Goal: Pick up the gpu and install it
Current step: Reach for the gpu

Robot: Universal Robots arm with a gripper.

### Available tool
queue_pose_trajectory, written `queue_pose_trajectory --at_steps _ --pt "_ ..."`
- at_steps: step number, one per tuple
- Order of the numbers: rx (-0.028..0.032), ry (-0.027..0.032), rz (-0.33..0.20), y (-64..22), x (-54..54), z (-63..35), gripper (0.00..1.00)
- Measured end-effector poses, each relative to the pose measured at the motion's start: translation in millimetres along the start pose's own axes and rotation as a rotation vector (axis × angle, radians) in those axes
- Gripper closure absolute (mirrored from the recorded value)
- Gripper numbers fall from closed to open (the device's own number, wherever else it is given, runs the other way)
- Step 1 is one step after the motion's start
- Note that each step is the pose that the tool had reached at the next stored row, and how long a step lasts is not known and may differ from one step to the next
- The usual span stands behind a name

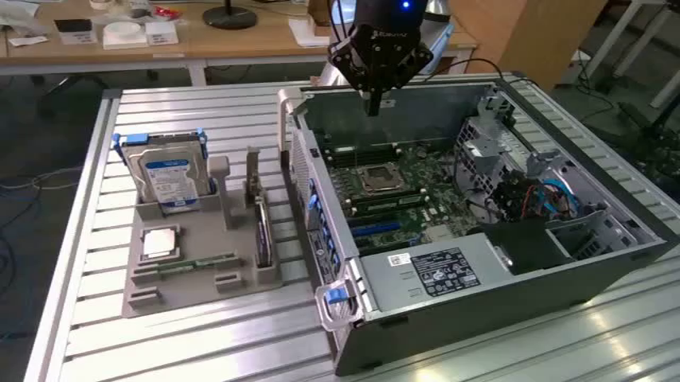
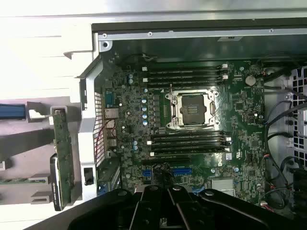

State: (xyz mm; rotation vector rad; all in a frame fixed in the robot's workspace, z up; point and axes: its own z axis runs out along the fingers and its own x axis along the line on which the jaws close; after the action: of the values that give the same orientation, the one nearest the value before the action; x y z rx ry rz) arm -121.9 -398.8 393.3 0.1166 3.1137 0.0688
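Hand (image 1: 372,109), closed and seemingly empty, hovers by case (image 1: 510,294) far wall.

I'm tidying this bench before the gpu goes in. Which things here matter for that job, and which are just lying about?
For the job:
gpu, standing in the holder
gripper, shut, above the open case
motherboard

Lying about, all in the holder:
hard drive
CPU
memory stick
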Motion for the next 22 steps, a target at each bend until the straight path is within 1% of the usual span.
queue_pose_trajectory --at_steps 13,22 --pt "-0.0001 0.0 0.0 0.0 0.1 0.0 0.89" --pt "-0.0001 0.0 0.0 -0.8 10.3 0.0 0.89"
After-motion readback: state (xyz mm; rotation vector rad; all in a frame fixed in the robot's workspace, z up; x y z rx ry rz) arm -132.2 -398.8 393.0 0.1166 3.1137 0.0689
